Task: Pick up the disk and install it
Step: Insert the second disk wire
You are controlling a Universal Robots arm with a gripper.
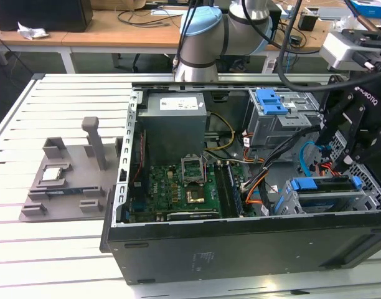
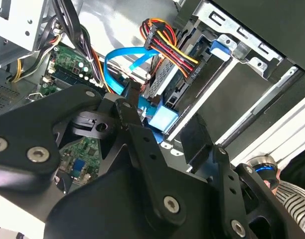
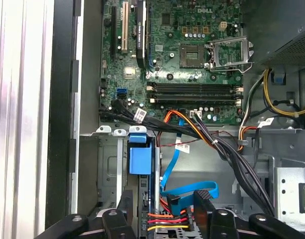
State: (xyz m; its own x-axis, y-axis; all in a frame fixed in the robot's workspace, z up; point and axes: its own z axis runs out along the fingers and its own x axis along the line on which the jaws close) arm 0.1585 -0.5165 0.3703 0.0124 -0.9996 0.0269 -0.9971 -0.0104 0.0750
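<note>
We see a big black metal computer case (image 1: 240,249) lying open on its side on a white table made of slats (image 1: 53,261). It lies open so that the arm can reach down into it.

The disk, a flat silver-grey hard drive in a blue plastic frame (image 1: 322,185), sits in the grey metal cage (image 1: 289,205) at the corner of the case, on the exterior view's right. We think it stands on its thin edge there because the cage slot is cut that way. In the first wrist view we look down on its blue end (image 3: 140,157).

The black pincer (image 3: 165,204) hangs just above that end of the cage. Its two fingers (image 3: 125,206) stand apart, so the pincer is open and grips nothing. The gap is wider than the disk's thin edge. A bunch of red, orange and yellow wires (image 3: 165,221) sits in the gap too, near the disk.

The green circuit board (image 1: 178,187) lies flat on the floor of the case, well apart from the pincer. A grey plastic tray (image 1: 66,193) rests on the table outside the case, on the exterior view's left.
</note>
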